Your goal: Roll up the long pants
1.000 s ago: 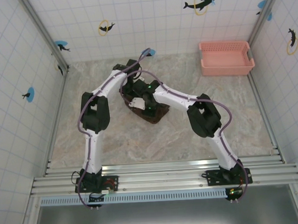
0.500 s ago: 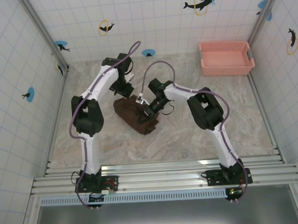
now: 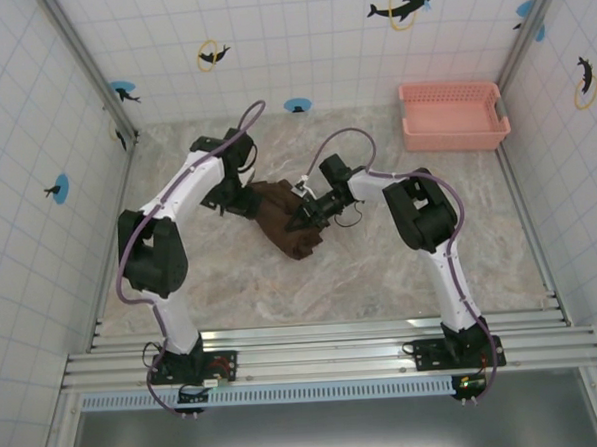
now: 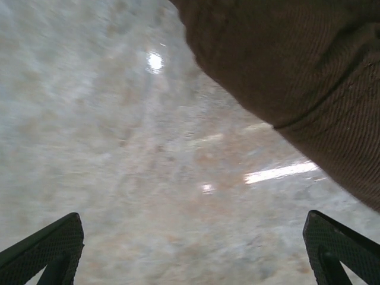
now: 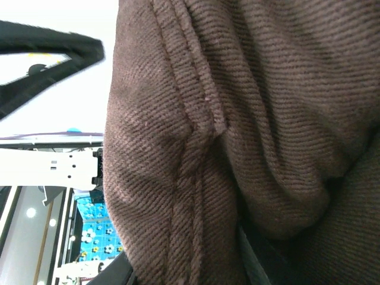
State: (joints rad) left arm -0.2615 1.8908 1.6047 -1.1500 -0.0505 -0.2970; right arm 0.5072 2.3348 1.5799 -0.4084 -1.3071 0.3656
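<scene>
Over on the left, the left arm [image 3: 167,205] rises from the near rail, bends at the elbow and reaches in toward the middle of the marbled table [image 3: 401,268]. The left gripper [image 3: 243,206] hovers at the left edge of the brown corduroy pants [image 3: 284,224], just beside the cloth. In the left wrist view that gripper [image 4: 191,217] has its two black fingers [image 4: 47,249] spread wide to either bottom corner, with only bare, shiny tabletop [image 4: 119,148] between them. It has hold of nothing, and the pants [image 4: 309,77] bulge in from the upper right, clear of both fingers.

The pants lie bunched in a dark lump near the centre of the table, a little toward the back wall. The lump runs at a slant from upper left to lower right, loosely gathered more than tightly rolled.

On the lump's right side the right gripper [image 3: 303,215] is pressed into the cloth, and the right arm [image 3: 418,212] folds sharply back behind it. From the right wrist camera the ribbed fabric [image 5: 225,119], with a stitched seam running down it, crowds right up to the lens. The right gripper [image 5: 184,261] has its jaws drawn in on a thick fold that fills the gap between them, and only dark slivers of the fingers [image 5: 258,261] peek out at the bottom.

Farther right, well apart from all this, a pink basket [image 3: 451,115] stands in the back right corner against the tiled wall
</scene>
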